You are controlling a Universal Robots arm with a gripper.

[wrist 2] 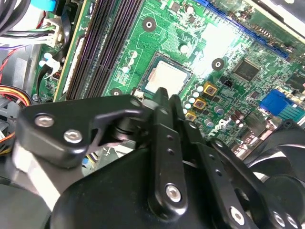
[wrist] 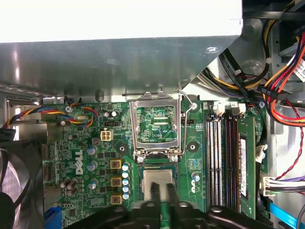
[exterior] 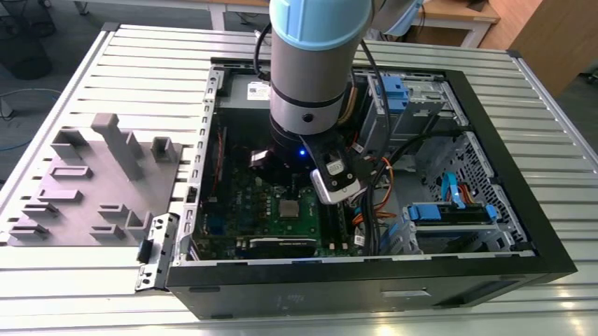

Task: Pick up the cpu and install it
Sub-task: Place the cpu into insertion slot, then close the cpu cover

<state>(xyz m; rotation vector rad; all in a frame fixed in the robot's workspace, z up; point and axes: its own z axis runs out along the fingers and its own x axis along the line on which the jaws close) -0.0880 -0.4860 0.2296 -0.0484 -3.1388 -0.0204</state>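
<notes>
The cpu [wrist: 158,179] is a small silvery square lying flat in the socket of the green motherboard [wrist: 86,143]; the exterior view shows the cpu [exterior: 290,208] mid-board inside the open case. My gripper [wrist: 162,190] hangs just above its near edge, its two black fingertips side by side with only a sliver between them and nothing held. In the second wrist view the gripper [wrist 2: 167,98] overlaps the lower edge of the cpu [wrist 2: 167,76]. The socket's metal load plate [wrist: 157,121] is swung open beyond the chip.
Memory slots [wrist: 224,162] run beside the socket, with bundled cables [wrist: 281,81] past them. A black fan [wrist: 12,186] sits on the other side. The case wall [exterior: 523,175] rings the board. A grey moulded tray [exterior: 94,182] lies at the exterior view's left.
</notes>
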